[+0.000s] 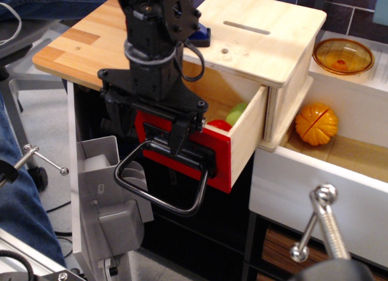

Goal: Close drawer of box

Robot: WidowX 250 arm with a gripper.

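The plywood box (260,33) stands on the counter, a slot and a small hole in its flat top. Its drawer (245,135) is pulled well out toward the lower left. The red front panel (217,166) faces me, with the black loop handle (159,196) hanging below it. A green piece (237,113) and a red piece (217,124) lie inside. My gripper (148,128) is open and empty, its fingers (181,133) spread. It is right at the left part of the red front, just above the handle, and hides that side of the drawer.
A wide white sink (315,196) stands at the right with an orange ball (315,123) in it. An amber bowl (342,56) sits behind it. The wooden tabletop (85,42) lies to the left, a grey stand (106,202) stands below, and a metal clamp (321,226) is in the foreground.
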